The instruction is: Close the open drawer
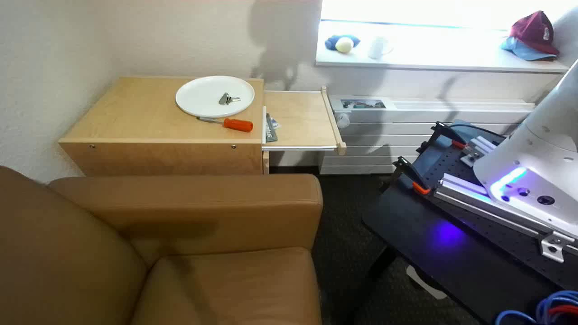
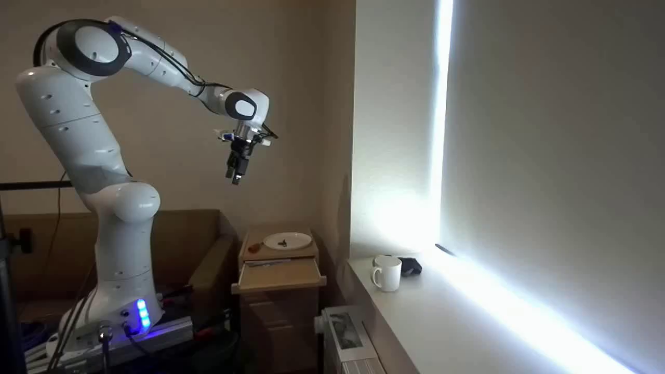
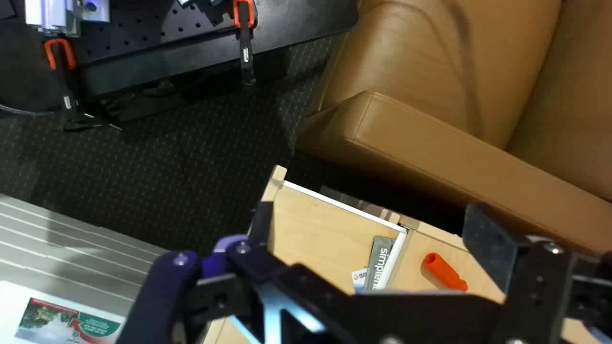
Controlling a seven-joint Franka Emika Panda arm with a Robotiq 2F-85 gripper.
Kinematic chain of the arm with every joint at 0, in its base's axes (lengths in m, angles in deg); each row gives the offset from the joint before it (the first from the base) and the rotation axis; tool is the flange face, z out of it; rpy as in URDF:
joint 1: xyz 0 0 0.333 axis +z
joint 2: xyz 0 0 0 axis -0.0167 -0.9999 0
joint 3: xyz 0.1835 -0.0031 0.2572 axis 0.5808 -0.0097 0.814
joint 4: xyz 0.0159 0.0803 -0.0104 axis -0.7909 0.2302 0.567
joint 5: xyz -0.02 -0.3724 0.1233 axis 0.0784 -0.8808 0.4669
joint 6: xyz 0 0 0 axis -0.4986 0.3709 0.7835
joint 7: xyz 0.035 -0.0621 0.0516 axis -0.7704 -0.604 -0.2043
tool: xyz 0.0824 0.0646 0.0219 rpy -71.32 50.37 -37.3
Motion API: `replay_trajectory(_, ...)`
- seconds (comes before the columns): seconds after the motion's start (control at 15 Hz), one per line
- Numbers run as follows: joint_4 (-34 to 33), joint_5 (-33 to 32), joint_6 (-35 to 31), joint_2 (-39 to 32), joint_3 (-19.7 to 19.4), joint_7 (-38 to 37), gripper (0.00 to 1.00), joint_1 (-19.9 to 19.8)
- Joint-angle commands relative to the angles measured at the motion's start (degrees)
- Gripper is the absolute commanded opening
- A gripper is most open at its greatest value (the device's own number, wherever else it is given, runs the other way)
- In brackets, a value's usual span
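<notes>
1. The side table [image 1: 135,108] is showing a pale-tan wooden top, stretching out beyond the white plate [image 1: 204,95].
2. The plate is resting directly on that wood, lying flat.
3. A screwdriver [image 1: 238,125] with an orange-red handle is lying just beside the plate.
4. Its shaft is perhaps touching the plate's rim; the view isn't quite settling that.

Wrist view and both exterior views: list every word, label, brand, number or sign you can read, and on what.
"simple", on the grey packet in the drawer, wrist view; any letters after it unclear.
Too small: print on the white-and-blue card beside the packet.
Too blurred: lettering on the picture panel of the radiator.
Too small: emblem on the maroon cap, in an exterior view.
</notes>
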Motion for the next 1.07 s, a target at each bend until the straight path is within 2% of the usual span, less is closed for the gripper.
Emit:
replay_trajectory(0.0, -0.1, 0.2, 0.2, 0.0, 0.7, 0.2, 1.0, -0.8)
replay_trajectory(0.13, -1.1, 0.8, -0.8, -0.2, 1.3, -0.7, 1.0, -0.4)
replay_trajectory(0.27, -0.9, -1.2, -10.1, -1.7, 3.5, -4.4, 1.0, -1.1)
replay_trajectory(0.4, 1.8, -6.0, -20.6, -4.1, 4.3, -6.6, 1.0, -2.6)
replay_trajectory(0.53, 5.5, -12.5, -28.5, -6.7, 3.5, -10.0, 1.0, -5.2)
replay_trajectory(0.6, 6.9, -15.2, -30.4, -7.7, 2.7, -12.5, 1.0, -6.5)
replay_trajectory(0.8, 8.5, -19.6, -30.0, -14.2, -0.9, -15.8, 1.0, -10.2)
replay_trajectory(1.0, 7.7, -16.7, -27.2, -21.7, -6.2, -11.8, 1.0, -12.0)
